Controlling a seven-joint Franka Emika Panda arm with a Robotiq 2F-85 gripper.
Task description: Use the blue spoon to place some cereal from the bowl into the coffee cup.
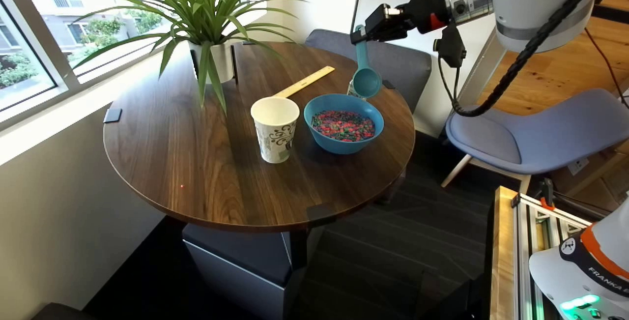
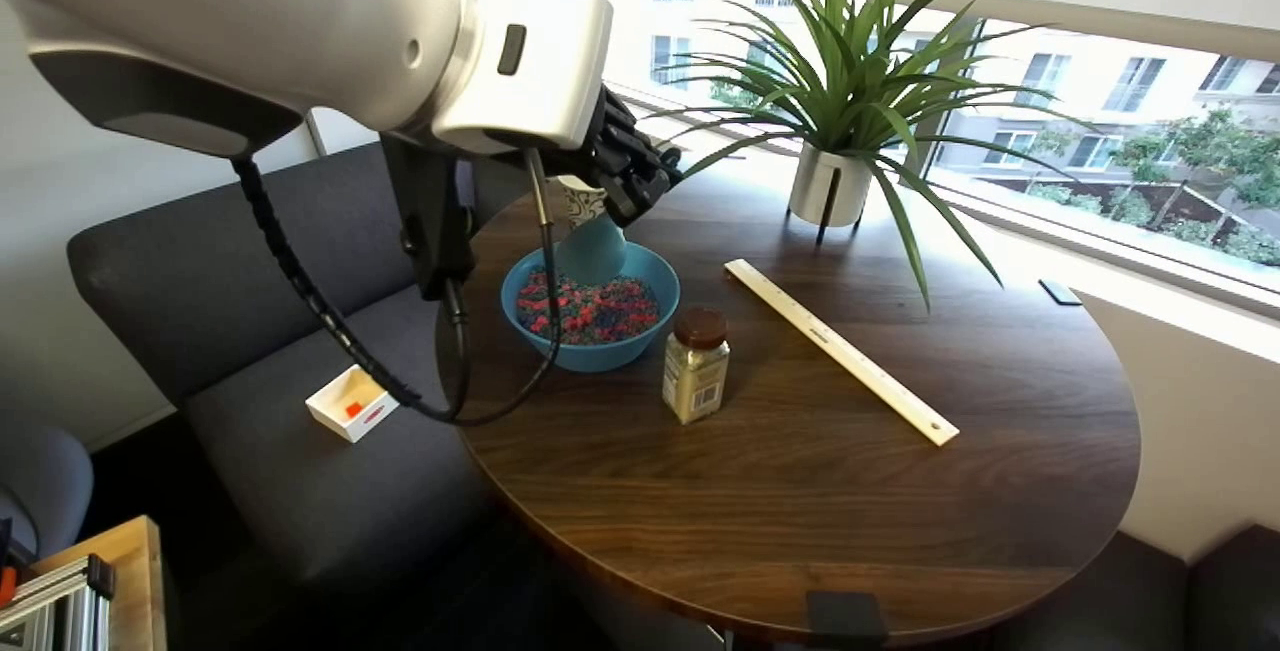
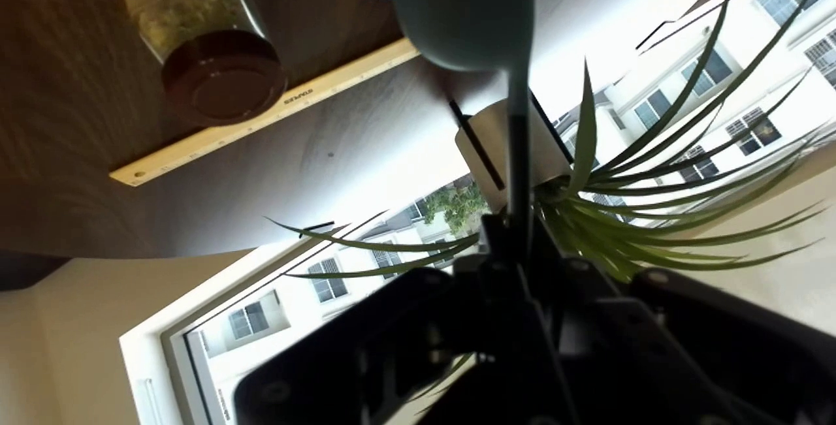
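Round table point(image 1: 196, 172), centre-left in an exterior view, bearing coffee cup point(image 1: 276, 133) beside bowl point(image 1: 338, 147) of cereal point(image 1: 343, 126); upper centre, gripper point(image 1: 361, 36) clamped on blue spoon point(image 1: 367, 82), scoop end down.

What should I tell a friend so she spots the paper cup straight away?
Start with the round wooden table, then find the blue bowl of red-flecked cereal. Beside that bowl stands the paper cup, cream-coloured and upright. Unlike the wider, plain bowl, it has dark swirls on its side.
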